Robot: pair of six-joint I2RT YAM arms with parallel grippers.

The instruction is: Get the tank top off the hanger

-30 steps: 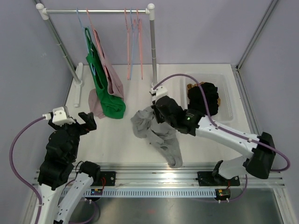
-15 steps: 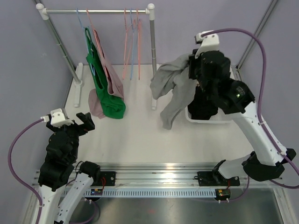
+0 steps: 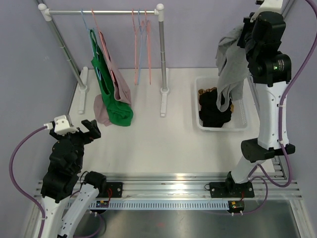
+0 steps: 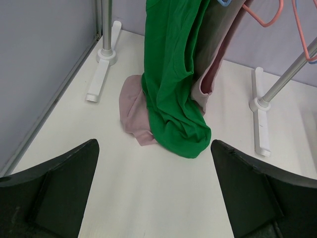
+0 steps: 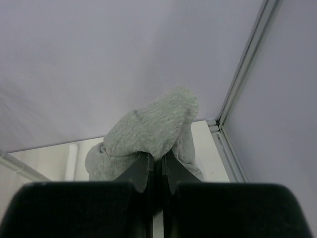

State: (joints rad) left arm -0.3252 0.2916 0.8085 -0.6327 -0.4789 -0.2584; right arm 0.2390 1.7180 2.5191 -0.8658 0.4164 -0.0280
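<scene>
My right gripper (image 3: 241, 33) is shut on a grey tank top (image 3: 229, 64) and holds it high at the back right. The cloth hangs down over the white bin (image 3: 223, 128). In the right wrist view the grey cloth (image 5: 148, 126) bunches over my shut gripper (image 5: 156, 158). A green tank top (image 3: 106, 84) and a pink one (image 3: 120, 82) hang on hangers from the rack bar (image 3: 104, 12), their hems on the table. My left gripper (image 3: 91, 129) is open and empty at the front left. It faces the green top (image 4: 173, 89) and the pink top (image 4: 132, 116).
Several empty pink and blue hangers (image 3: 141, 44) hang at the right end of the rack. The rack's right post (image 3: 162, 54) stands mid-table with a white foot (image 4: 261, 119). Dark clothes (image 3: 213, 106) lie in the bin.
My right arm has lifted the grey tank top from the middle of the table, swung it right and raised it high above the bin. The left arm has barely moved.
</scene>
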